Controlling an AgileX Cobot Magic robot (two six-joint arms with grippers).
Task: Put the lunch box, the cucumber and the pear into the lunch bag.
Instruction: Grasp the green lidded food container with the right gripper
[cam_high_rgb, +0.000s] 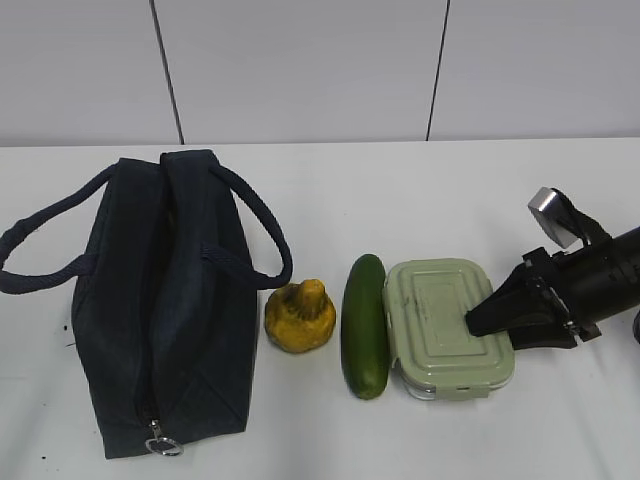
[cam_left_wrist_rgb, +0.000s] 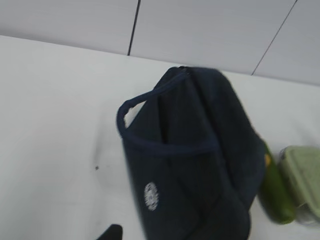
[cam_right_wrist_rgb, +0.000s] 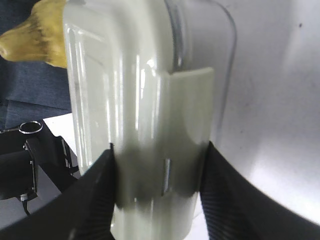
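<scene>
Lunch bag (cam_high_rgb: 165, 310): stands at the left of the table (cam_high_rgb: 420, 190), its long axis running from the back wall toward the viewer. Its zipper ring (cam_high_rgb: 163, 441) is at the near end and the top seam looks closed, so the bag probably has to be opened before anything goes in.

Lunch box (cam_high_rgb: 448, 325): lies at the right end of the row, its long axis parallel to the bag's. The cucumber (cam_high_rgb: 365, 325) sits just beside it and the pear (cam_high_rgb: 300, 316) is next, near the bag.

Right gripper (cam_high_rgb: 500, 318): reaches in from the right, at right angles to the box's long axis. In the right wrist view one finger (cam_right_wrist_rgb: 97, 200) lies over the lid's top and the other is low at the box's long right side, close against it. Whether they press is unclear, and the box rests on the table. This arm is by far the nearer; the bag lies well to its left, past both pieces of produce.

Left gripper: out of view; its camera looks down on the bag.
</scene>
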